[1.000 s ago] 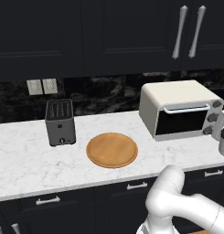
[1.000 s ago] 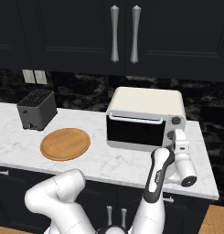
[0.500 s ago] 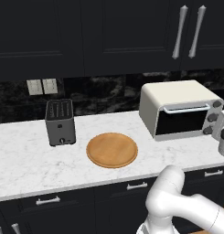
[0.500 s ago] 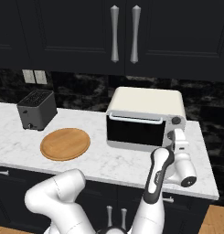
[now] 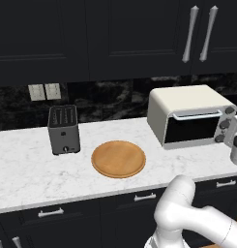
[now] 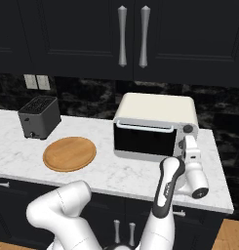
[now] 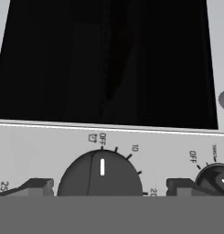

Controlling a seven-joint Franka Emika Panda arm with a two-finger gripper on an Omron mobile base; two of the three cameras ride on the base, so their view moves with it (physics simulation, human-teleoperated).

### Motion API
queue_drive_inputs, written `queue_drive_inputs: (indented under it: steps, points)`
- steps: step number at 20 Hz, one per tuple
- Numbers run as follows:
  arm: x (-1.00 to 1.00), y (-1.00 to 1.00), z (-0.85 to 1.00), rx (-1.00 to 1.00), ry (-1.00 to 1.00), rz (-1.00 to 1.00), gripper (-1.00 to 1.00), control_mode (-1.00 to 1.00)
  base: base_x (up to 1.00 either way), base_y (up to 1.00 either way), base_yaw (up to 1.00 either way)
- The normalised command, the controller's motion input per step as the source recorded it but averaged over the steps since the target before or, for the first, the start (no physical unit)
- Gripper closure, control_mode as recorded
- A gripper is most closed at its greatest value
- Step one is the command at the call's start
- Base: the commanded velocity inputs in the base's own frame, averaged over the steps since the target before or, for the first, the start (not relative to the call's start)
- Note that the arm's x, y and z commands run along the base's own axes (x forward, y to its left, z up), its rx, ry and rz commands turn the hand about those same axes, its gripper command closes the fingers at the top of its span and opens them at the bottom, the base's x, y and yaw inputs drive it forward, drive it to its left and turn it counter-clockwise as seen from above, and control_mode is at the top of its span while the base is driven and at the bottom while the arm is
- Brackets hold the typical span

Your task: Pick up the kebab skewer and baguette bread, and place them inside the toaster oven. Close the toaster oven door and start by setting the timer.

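Toaster oven [image 5: 190, 116] sits at the back right of the surface [image 5: 28, 169], its door [image 6: 144, 139] shut, dark glass facing front. Gripper [image 7: 109, 194] is right up at the knob panel on the oven's right side, fingers [image 7: 38, 186] spread wide on either side of the timer knob [image 7: 100, 176], nothing pinched yet. Knob pointer sits at OFF. Second knob [image 7: 216, 178] is near the right edge of the hand view.

Kebab skewer and baguette bread: judged to be inside the oven, since the round wooden board [image 5: 118, 159] at mid-surface is bare, but the dark glass hides them, so can't confirm.

Risks:
- Fingers close off-centre on the knob and slip, so the timer stays at OFF.
- Twist goes the wrong way against the OFF stop, no start.
- Drift toward the neighbouring knob would set the wrong control.
- Pushing too hard could shove the oven back.

Hard to tell:
- Lower half of the knob and the fingertips are cut off in the hand view, so contact with the knob is unclear.
- In the left base view the gripper is clipped at the right edge.
- Dial numbers are partly cut off.
- Black slot toaster [image 5: 64, 129] at back left, unrelated.
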Motion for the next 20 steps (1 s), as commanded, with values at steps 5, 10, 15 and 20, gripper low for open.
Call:
queue_drive_inputs:
  steps: [5, 10, 15, 20]
  points:
    - [-0.01, 0.06, 0.04, 0.0, -0.01, -0.01, -1.0, -1.0, 0.0, 0.0, 0.0]
    - [-0.06, 0.17, 0.0, 0.0, 0.0, -0.01, -1.0, -1.0, 0.0, 0.0, 0.0]
    - [-0.04, 0.23, 0.0, 0.0, 0.0, -0.02, -1.0, -1.0, 0.0, 0.0, 0.0]
    - [0.07, 0.02, 0.0, 0.0, 0.0, -0.04, -1.0, -1.0, 0.0, 0.0, 0.0]
